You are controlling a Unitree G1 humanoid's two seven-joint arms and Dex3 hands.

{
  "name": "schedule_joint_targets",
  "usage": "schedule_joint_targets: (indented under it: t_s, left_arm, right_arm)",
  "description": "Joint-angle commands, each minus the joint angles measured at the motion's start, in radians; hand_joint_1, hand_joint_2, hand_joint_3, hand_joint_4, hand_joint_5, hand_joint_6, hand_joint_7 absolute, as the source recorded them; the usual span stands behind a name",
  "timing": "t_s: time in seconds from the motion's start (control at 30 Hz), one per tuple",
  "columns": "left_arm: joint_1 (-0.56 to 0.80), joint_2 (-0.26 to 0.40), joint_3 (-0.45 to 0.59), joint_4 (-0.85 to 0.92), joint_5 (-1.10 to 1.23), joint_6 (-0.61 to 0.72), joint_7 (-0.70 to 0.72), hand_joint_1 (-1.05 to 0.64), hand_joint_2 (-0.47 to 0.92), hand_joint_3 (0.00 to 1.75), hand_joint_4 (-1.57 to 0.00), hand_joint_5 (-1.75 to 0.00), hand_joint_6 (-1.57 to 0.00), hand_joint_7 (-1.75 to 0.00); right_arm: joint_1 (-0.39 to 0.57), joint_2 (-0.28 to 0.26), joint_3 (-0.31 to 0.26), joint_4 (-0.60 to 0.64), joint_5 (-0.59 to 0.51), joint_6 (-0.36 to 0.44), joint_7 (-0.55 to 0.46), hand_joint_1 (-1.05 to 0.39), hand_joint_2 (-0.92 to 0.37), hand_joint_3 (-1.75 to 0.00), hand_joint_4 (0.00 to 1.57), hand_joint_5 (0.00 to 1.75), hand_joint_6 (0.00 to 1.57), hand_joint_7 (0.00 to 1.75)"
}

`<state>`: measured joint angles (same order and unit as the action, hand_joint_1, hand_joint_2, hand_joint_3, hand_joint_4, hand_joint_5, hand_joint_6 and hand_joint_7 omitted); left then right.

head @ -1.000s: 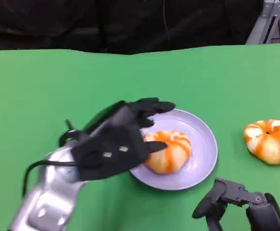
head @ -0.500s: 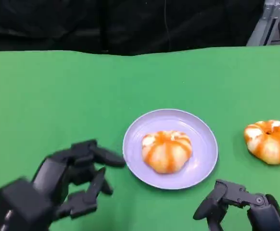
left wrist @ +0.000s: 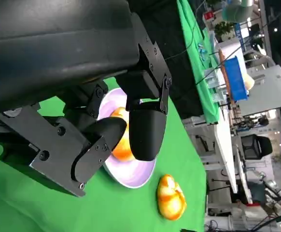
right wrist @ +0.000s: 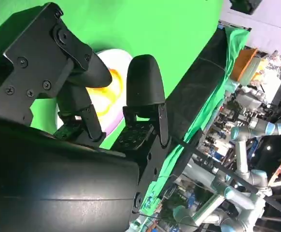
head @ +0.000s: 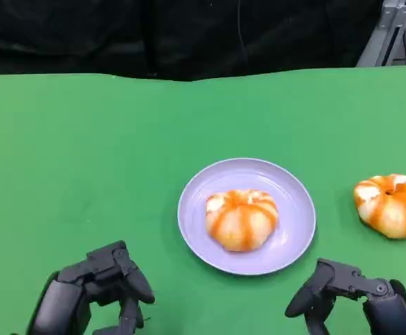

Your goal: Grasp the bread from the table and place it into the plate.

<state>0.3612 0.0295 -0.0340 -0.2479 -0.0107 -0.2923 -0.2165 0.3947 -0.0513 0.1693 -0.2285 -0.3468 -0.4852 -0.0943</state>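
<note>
One round orange-and-white striped bread (head: 241,220) lying in the single round lilac plate (head: 297,209), a second striped bread (head: 391,204) sitting on the green worktop (head: 84,153), left hand (head: 98,293) and right hand (head: 342,293) hovering low, fingers apart, holding nothing

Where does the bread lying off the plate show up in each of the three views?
Head view: bread on the table, at the right edge, beside the plate.
Left wrist view: the same bread, just past the plate.
Right wrist view: not seen.
Shared landmark: the lilac plate.
</note>
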Motion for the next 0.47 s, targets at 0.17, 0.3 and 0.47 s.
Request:
schedule_joint_targets:
  t_s: [0.17,0.3,0.47]
  left_arm:
    - [-0.033,0.033,0.015,0.069,0.013,-0.068,0.014,-0.10,0.34,1.44,-0.83,-1.75,-0.77,-1.60]
    - [-0.032,0.032,0.011,0.065,0.004,-0.059,0.014,-0.05,0.34,1.45,-0.82,-1.75,-0.78,-1.58]
    - [-0.027,0.032,0.005,0.055,0.005,-0.049,0.014,-0.03,0.35,1.46,-0.82,-1.75,-0.78,-1.57]
  right_arm:
    - [0.000,-0.013,-0.008,0.001,0.014,-0.009,0.000,0.04,-0.23,-1.43,0.85,1.53,0.88,1.27]
    - [0.003,-0.011,-0.008,-0.003,0.021,-0.003,0.004,0.06,-0.23,-1.43,0.85,1.53,0.88,1.27]
    - [0.003,-0.014,-0.015,-0.007,0.002,-0.002,-0.003,0.04,-0.23,-1.42,0.85,1.53,0.87,1.27]
